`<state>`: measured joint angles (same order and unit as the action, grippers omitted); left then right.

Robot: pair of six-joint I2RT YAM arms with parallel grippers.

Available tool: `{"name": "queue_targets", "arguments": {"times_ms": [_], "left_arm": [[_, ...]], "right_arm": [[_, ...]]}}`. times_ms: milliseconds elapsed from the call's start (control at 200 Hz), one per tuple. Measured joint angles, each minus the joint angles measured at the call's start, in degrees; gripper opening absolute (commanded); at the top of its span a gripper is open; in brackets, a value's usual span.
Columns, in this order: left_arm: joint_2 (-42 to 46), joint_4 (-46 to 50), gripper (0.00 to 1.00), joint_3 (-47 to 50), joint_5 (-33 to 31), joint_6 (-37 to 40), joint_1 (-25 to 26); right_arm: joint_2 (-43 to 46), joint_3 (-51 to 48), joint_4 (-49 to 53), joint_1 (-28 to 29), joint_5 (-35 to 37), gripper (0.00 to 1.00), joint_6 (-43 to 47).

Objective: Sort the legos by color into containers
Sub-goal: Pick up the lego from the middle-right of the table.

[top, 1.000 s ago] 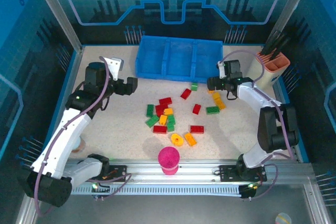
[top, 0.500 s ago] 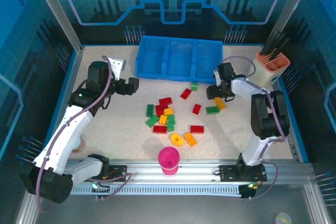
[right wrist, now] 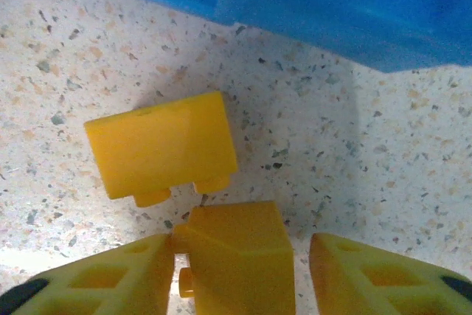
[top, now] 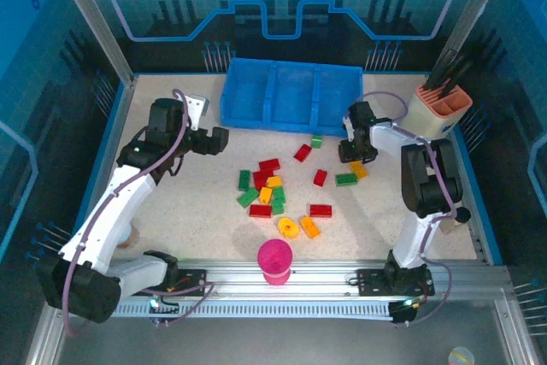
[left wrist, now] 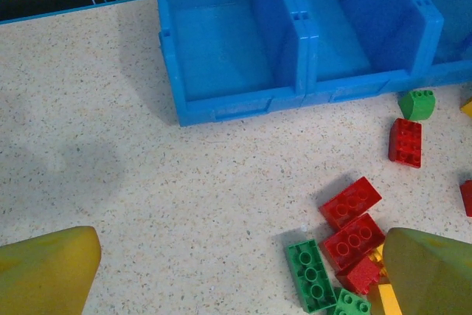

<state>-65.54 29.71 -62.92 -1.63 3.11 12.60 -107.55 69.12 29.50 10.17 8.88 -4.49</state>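
Note:
The legos lie loose on the speckled table in front of the blue tray (top: 291, 122), most in a red, green and yellow cluster (top: 265, 191). My right gripper (right wrist: 242, 245) is down at the table just before the tray's right compartment (right wrist: 332, 12). Its jaws straddle a yellow brick (right wrist: 236, 263): the left finger (right wrist: 110, 278) touches it and a narrow gap shows at the right finger (right wrist: 369, 274). A second yellow brick (right wrist: 162, 145) lies just beyond. My left gripper (left wrist: 236, 271) hovers wide open with nothing in it, left of the cluster, with red bricks (left wrist: 352, 220) and a green one (left wrist: 310, 274) near its right finger.
A magenta cup (top: 274, 258) stands at the near edge, in front of the cluster. The beige-and-pink utensil holder (top: 443, 108) sits at the far right beside my right arm. All three tray compartments (left wrist: 228, 42) look bare inside.
My right gripper has turned downward to the table at the yellow bricks, and its jaws have narrowed around one. The left arm has crept slightly to the right, still open.

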Motion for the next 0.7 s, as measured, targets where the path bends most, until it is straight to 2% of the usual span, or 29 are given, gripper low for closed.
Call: {"name": "queue_targets", "arguments": {"times_ms": [195,460,701], "left_arm": [[0.0,0.0,0.99,0.0,-0.02,0.04,0.0],[0.02,-0.48,0.99,0.09,-0.07,0.31,0.0],[0.02,-1.49,0.99,0.09,-0.13,0.46,0.0]], "right_arm": [[-1.2,0.63,0.28,0.0,0.37,0.31,0.17],[-1.31,2.27,2.97,0.04,0.17,0.27,0.44],[6.93,7.63,7.58,1.11,0.17,0.27,0.87]]}}
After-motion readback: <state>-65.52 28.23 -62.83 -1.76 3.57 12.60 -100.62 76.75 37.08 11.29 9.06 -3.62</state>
